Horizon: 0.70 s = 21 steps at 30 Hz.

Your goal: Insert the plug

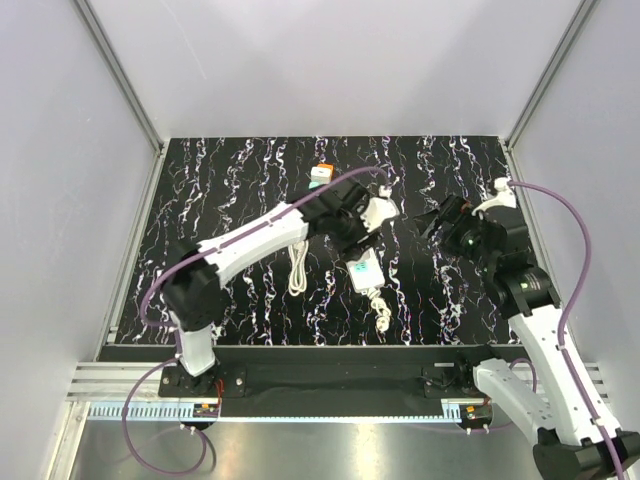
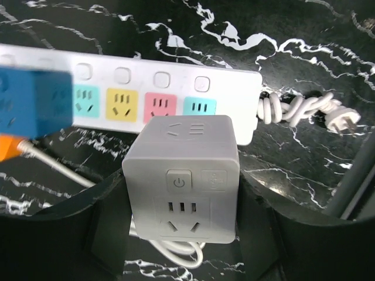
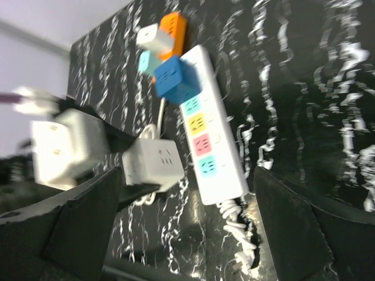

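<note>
Right tool (image 3: pixel 187 175) wide open; left tool (image 2: pixel 181 202) grips white adapter (image 2: pixel 181 170); plug (image 3: pixel 176 79) blue, cubic.

White arms (image 1: pixel 255 240), black joints (image 1: pixel 190 285) (purple cables (image 1: pixel 575 260)).

The blue plug (image 2: pixel 32 102) is blurred and cut by the left wrist view's edge.

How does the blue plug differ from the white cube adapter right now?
The blue plug sits on the power strip, untouched; the white cube adapter is held by the left hand beside the strip. The plug is blue, the adapter white. Both are cubes with sockets.
</note>
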Each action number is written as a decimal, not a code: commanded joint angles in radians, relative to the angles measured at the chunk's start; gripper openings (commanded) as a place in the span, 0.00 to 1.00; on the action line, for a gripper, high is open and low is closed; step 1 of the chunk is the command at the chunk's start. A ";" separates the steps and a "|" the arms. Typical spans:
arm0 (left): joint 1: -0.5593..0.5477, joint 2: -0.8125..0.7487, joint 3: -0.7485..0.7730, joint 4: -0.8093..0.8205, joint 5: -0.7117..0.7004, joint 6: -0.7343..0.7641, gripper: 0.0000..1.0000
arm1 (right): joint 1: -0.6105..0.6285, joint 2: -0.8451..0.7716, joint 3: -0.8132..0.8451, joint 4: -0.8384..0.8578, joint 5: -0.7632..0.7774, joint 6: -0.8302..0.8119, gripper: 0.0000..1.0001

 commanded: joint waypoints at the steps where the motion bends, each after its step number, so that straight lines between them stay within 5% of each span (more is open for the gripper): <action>1: -0.014 0.064 0.098 0.013 -0.029 0.068 0.00 | -0.027 -0.007 0.094 -0.032 0.140 -0.026 1.00; 9: -0.048 0.178 0.124 0.017 -0.049 0.108 0.00 | -0.030 -0.073 0.261 -0.075 0.299 -0.078 1.00; 21: -0.048 0.219 0.120 0.018 -0.031 0.125 0.00 | -0.031 -0.136 0.301 -0.089 0.273 -0.087 1.00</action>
